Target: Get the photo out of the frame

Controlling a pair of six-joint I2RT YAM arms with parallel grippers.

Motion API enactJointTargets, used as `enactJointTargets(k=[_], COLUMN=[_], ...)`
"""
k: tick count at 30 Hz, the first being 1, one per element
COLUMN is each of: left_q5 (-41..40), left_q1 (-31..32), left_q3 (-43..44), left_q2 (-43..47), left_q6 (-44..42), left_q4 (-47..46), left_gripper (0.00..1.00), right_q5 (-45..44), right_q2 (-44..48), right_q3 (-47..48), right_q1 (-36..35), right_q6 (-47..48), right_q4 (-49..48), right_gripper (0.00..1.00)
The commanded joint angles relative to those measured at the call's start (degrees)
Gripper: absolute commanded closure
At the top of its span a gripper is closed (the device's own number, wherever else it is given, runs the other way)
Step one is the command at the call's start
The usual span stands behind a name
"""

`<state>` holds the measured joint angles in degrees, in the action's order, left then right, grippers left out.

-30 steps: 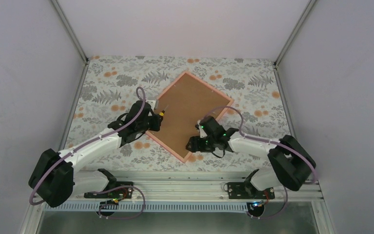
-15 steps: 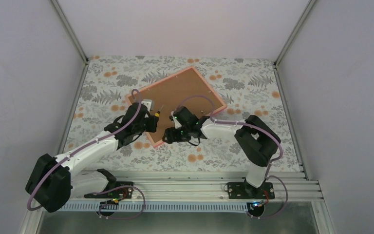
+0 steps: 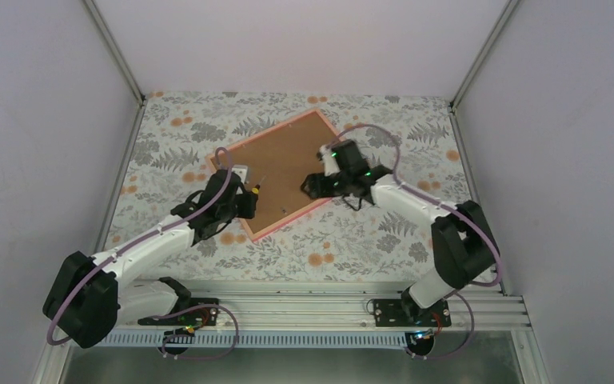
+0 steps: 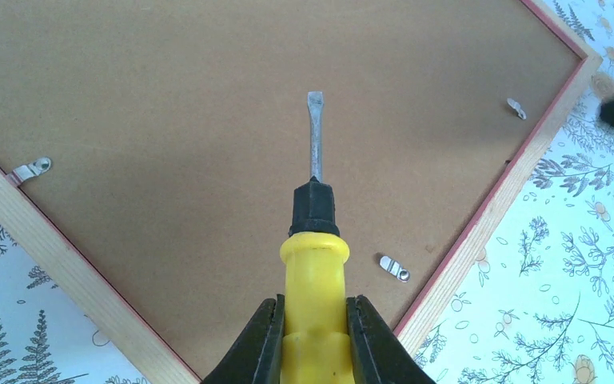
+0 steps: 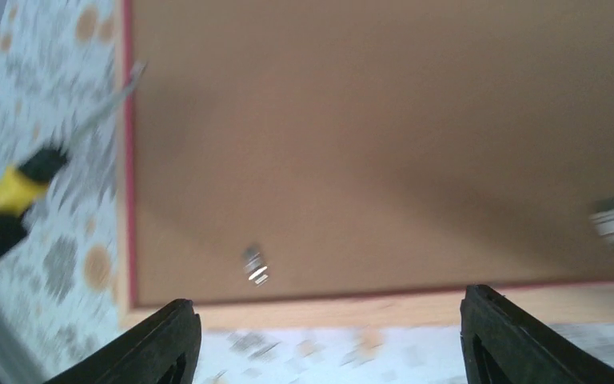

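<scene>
The frame (image 3: 284, 168) lies face down on the flowered cloth, its brown backing board (image 4: 208, 120) up inside a thin pink border (image 5: 304, 298). The photo is hidden under the board. My left gripper (image 4: 313, 344) is shut on the yellow handle of a flat-blade screwdriver (image 4: 313, 280), whose blade hangs over the board near the frame's near-left edge (image 3: 248, 220). My right gripper (image 5: 328, 344) is open with nothing between its fingers and hovers over the frame's right edge (image 3: 312, 184). Small metal clips (image 4: 394, 268) (image 5: 254, 266) sit along the board's edges.
The flowered tablecloth (image 3: 352, 240) covers the whole table. Grey walls with metal posts (image 3: 116, 56) close in the left, right and back. A metal rail (image 3: 304, 308) with the arm bases runs along the near edge.
The frame has turned and slid to the left. My right arm swung from the frame's near corner up to its right edge, jaws widening slightly. The left gripper kept its hold on the screwdriver.
</scene>
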<state>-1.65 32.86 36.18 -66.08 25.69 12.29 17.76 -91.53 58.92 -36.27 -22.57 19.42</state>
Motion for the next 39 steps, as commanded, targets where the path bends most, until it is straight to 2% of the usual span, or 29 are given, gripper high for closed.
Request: enactJointTargets(k=[1,7,14,25,39], left_q5=[0.8,3.0,4.7,6.3,9.6], left_q1=[-0.3,-0.3,-0.2,-0.2,0.0], left_q3=[0.7,1.2,1.8,3.4,3.7], left_q2=[-0.7,-2.2,-4.0,-6.9,-7.3], left_q6=[-1.4,-1.7,-2.3,-3.1,-3.0], left_q4=[-1.4,-2.2,-3.1,-3.5,-4.3], left_gripper=[0.98,0.98,0.98,0.98,0.97], right_q5=[-0.6,1.9,3.1,4.8,12.0], right_q2=[0.7,-7.0,-16.3,-26.4,-19.7], right_q3=[1.6,7.1,14.3,19.3,7.2], right_q1=[9.3,20.7,27.3,28.7,26.5], right_q6=[7.6,11.2,13.2,15.4,14.3], right_q4=[0.8,-0.9,-2.7,-2.2,-3.8], right_gripper=[0.28,0.29,0.29,0.30,0.34])
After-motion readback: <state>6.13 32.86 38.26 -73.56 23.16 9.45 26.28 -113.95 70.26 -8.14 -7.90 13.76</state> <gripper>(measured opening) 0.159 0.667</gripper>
